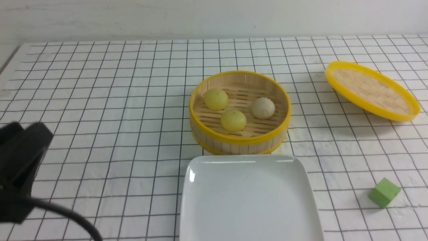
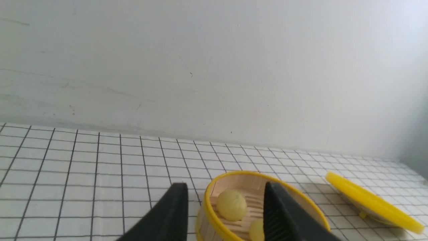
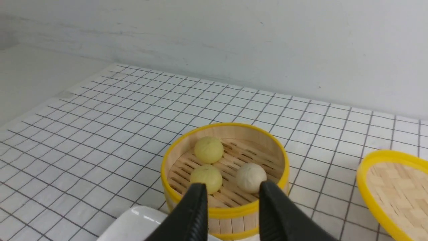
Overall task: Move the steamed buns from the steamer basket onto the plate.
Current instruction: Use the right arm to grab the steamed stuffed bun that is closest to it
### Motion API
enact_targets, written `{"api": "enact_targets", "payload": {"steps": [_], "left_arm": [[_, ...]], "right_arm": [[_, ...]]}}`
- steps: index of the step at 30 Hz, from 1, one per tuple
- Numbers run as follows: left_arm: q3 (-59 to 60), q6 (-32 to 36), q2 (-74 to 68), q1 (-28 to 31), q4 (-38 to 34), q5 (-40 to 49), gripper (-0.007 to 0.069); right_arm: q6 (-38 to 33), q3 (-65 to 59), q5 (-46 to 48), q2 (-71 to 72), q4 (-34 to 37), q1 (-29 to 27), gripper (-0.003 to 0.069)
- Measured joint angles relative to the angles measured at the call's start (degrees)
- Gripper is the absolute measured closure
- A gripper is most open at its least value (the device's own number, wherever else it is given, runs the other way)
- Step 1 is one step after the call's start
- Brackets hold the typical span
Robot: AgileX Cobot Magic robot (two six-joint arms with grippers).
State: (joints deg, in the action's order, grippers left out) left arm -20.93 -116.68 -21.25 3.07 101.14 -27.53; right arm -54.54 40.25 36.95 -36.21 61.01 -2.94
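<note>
The steamer basket (image 1: 234,143) stands mid-table with three steamed buns in it: two pale yellow ones (image 1: 216,99) (image 1: 233,121) and a beige one (image 1: 263,108). The white plate (image 1: 249,197) lies bare just in front of the basket. My left gripper (image 2: 225,184) is open and holds nothing. It hovers well to the left of the basket (image 2: 214,221) and looks toward it. My left arm's black body (image 1: 20,157) shows at the front view's left edge. My right gripper (image 3: 233,184) is open and empty, above the plate's corner (image 3: 133,221), facing the basket (image 3: 227,211). It is out of the front view.
The woven basket lid (image 1: 371,90) with a yellow rim lies tilted at the back right. A green cube (image 1: 384,192) sits at the front right. A black cable (image 1: 73,221) trails from the left arm. A white wall bounds the table's far side.
</note>
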Motion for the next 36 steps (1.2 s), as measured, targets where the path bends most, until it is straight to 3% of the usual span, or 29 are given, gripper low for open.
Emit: {"api": "enact_targets", "payload": {"steps": [4, 11, 17, 24, 31, 36], "left_arm": [[-8.5, -0.9, -8.0, 0.0, 0.7, -0.7, 0.0286], [-19.1, -1.0, -18.9, 0.0, 0.8, -1.6, 0.0286], [-22.7, 7.7, -28.5, 0.0, 0.9, -3.2, 0.0286], [-22.7, 13.1, -34.4, 0.0, 1.2, -3.2, 0.0286], [-22.7, 13.0, -37.2, 0.0, 1.2, -3.2, 0.0286], [-22.7, 5.1, -37.2, 0.0, 1.2, -3.6, 0.0303]], "right_arm": [[-5.0, 7.4, 3.7, -10.5, 3.1, 0.0, 0.0419], [-5.4, 19.4, 11.7, -24.8, 2.8, 0.0, 0.0419], [-5.5, 30.4, 19.4, -37.7, -0.7, 0.0, 0.0419], [-5.5, 32.7, 20.8, -41.9, -2.4, 0.0, 0.0419], [-5.6, 32.9, 21.2, -42.0, -2.4, 0.0, 0.0419], [-5.6, 33.0, 22.1, -42.0, -2.3, 0.0, 0.0419]]}}
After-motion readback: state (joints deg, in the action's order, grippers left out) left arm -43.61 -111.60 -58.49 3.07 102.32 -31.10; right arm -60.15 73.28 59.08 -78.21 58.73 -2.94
